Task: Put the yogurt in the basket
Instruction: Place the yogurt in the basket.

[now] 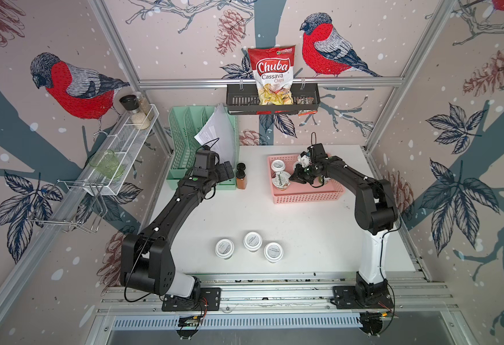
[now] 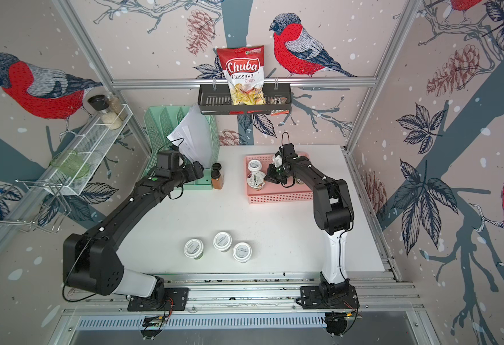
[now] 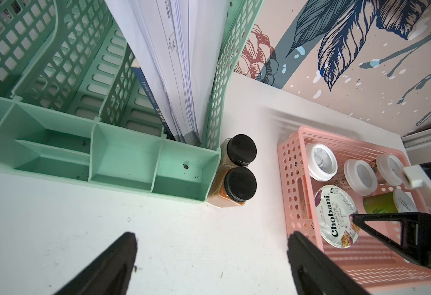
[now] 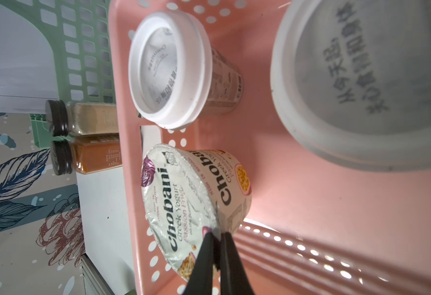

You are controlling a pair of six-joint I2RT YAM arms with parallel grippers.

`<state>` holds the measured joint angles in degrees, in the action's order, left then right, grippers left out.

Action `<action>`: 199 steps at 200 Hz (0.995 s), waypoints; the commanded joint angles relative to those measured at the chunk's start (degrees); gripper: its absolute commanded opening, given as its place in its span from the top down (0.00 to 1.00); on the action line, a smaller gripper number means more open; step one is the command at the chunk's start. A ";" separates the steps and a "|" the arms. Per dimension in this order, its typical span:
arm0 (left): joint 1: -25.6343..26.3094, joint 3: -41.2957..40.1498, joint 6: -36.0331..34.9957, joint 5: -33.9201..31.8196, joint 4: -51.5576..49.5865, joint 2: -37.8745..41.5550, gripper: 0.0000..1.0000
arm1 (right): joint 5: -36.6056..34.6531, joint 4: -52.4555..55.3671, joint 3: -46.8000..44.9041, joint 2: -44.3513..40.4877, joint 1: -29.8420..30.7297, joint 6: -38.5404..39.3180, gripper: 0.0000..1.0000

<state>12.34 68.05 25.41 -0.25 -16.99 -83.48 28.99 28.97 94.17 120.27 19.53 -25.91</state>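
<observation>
Right gripper (image 4: 217, 236) pressed together on the foil rim of the Chobani cup (image 4: 183, 204); left gripper (image 3: 212, 234) spread over the counter (image 1: 274, 215). Near edge: three round white-lidded clear jars (image 1: 253, 240), upright. Farther back, pink perforated plastic basket (image 1: 307, 197): four more jars, one lying sideways, plus the one cup roughly upright, lid facing up.
</observation>
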 commanded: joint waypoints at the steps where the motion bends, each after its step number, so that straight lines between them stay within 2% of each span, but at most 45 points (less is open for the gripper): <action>1: 0.03 -0.03 -0.87 -0.76 1.61 0.42 0.05 | -0.53 -1.08 0.58 0.53 0.15 -0.91 0.89; 151: 0.01 -0.20 -1.14 -1.09 1.45 1.04 0.05 | -2.75 -0.12 2.29 3.13 0.59 -0.61 0.83; 199: 0.05 -0.20 -1.25 -1.24 1.62 1.23 0.05 | -3.89 1.50 3.19 2.40 0.53 0.04 0.72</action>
<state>12.34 67.85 25.02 -1.19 -16.99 -82.72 26.35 29.32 96.51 123.26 19.94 -26.92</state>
